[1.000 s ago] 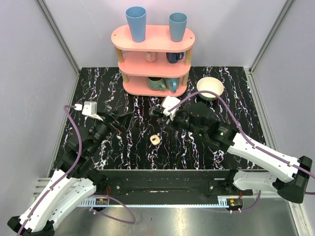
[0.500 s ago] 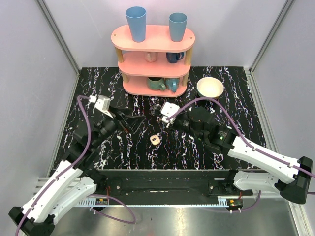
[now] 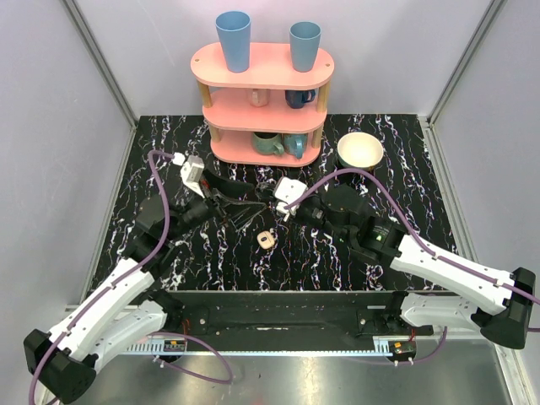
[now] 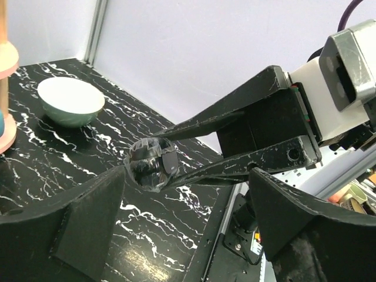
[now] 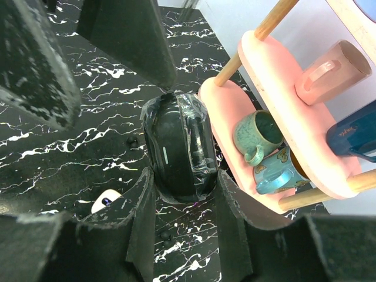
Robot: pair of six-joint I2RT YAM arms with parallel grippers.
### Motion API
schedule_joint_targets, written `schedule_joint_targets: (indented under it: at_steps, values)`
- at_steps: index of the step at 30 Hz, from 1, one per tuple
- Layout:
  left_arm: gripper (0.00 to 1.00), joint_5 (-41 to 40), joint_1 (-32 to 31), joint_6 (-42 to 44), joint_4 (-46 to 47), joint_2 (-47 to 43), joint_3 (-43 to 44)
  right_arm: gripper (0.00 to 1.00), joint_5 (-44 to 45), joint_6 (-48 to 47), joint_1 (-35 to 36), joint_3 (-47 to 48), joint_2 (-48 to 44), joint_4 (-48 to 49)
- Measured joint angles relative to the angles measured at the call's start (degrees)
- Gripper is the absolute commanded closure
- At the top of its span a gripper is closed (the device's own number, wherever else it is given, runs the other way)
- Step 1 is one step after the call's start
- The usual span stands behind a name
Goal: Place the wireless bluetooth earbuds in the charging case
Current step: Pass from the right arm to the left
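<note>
Charging case [image 3: 266, 240]: cream, tan hollows up, lying free on the counter [image 3: 405, 143] just near of both tools; neither touches it.
Right tool [image 5: 183, 176]: clamped on a black rounded lump [image 5: 176, 147] wrapped in clear film, held off the counter.
Left tool [image 4: 187, 176]: fingers wide apart, facing that lump. I read this as lining up for a hand-off or a two-arm grab, which would explain why the lump is held out in mid-air.
Earbuds: I can't locate them. No off-white buds show, and I can't tell whether they're inside the film.
Right wrist view: small white thing [image 5: 106, 202] with a bluish spot, half cut off by my own finger. Probably the case, not sure.
Top view: tool tips overlap, black on black counter, so I can't read the grip there.
</note>
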Motion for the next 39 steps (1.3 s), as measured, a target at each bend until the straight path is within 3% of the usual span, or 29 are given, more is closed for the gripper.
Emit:
schedule_joint_targets:
  at_steps: [16, 30, 39]
  values:
    - [0.41, 3.9, 0.0, -3.0, 3.6, 7.3, 0.0, 0.94, -0.2, 0.0, 1.4, 0.0, -0.1, 0.1]
    - [0.50, 5.2, 0.0, -3.3, 2.8, 9.8, 0.8, 0.95, -0.3, -1.1, 2.1, 0.0, -0.1, 0.0]
    - [0.62, 5.6, 0.0, -3.3, 2.0, 10.2, 1.5, 0.95, -0.6, -2.1, 2.3, 0.0, -0.1, 0.0]
